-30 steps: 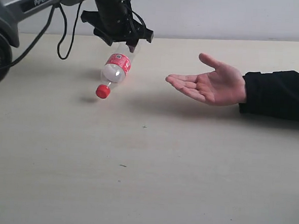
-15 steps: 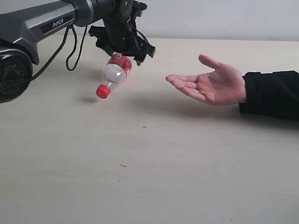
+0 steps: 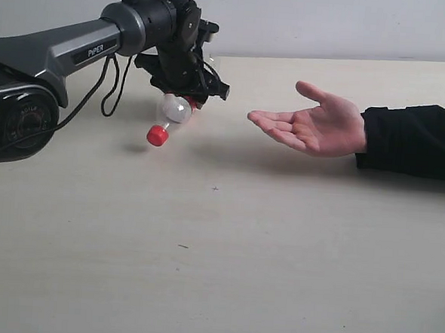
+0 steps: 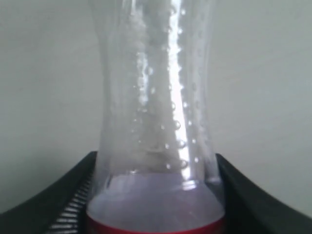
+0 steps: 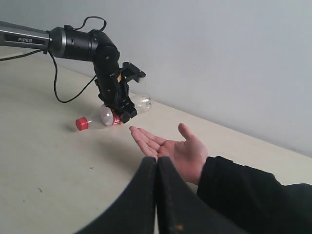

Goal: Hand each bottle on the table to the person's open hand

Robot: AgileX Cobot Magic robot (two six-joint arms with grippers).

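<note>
A clear bottle (image 3: 173, 110) with a red label and a red cap (image 3: 157, 135) lies on its side on the table (image 3: 239, 258), at the back left. My left gripper (image 3: 183, 96) has come down over its body. In the left wrist view the bottle (image 4: 156, 97) fills the space between the two black fingers (image 4: 73, 195), which press on both of its sides. The person's open hand (image 3: 315, 127) waits palm up to the right, a short way from the bottle. My right gripper (image 5: 156, 161) is shut and empty, looking at the hand (image 5: 170, 148) from close by.
A black sleeve (image 3: 413, 140) runs from the hand off the right edge. The left arm's grey link (image 3: 56, 47) and loose cable (image 3: 106, 91) span the back left. A pale wall (image 3: 329, 22) rises behind the table.
My left gripper has dropped from above the bottle down around its body and closed in on it. The bottle's cap end has shifted slightly right. The hand has not moved.
</note>
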